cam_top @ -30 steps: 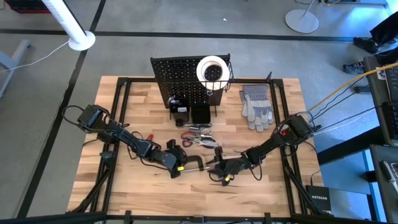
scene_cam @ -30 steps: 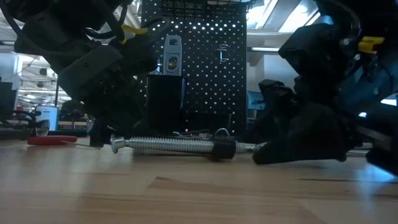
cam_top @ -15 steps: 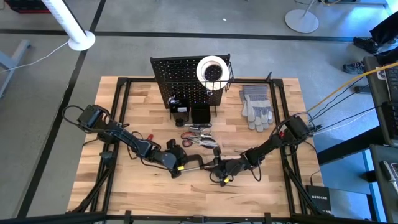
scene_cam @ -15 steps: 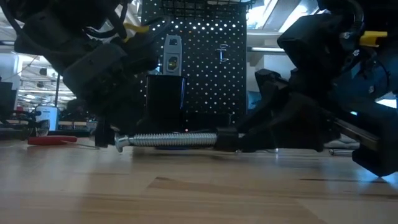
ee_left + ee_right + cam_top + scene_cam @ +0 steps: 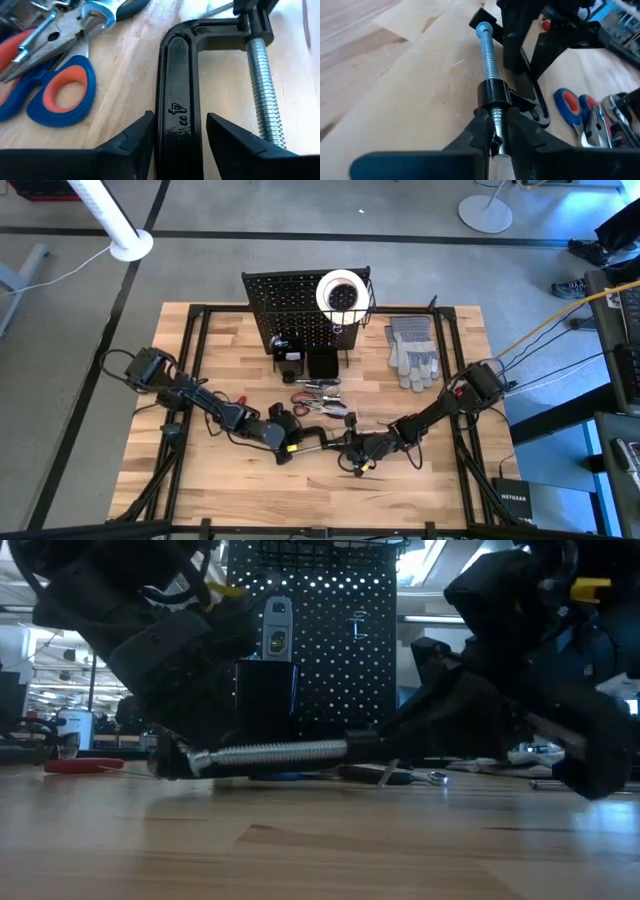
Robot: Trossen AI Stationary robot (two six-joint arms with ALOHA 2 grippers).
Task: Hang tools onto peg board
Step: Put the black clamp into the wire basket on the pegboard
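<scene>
Item: black C-clamp (image 5: 176, 95), front centre of table, well short of the peg board (image 5: 300, 308). Risk, as I judge it: clamp twists or drops if the handover is mistimed. Left gripper (image 5: 178, 132) low, fingers straddling the frame with slight gaps. Right gripper (image 5: 496, 131) low, pinched on the screw end, tilting it up

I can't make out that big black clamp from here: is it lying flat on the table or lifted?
Lifted at one end, tilted: in the low view the C-clamp screw slopes upward toward the right gripper, whose jaws pinch it.
</scene>
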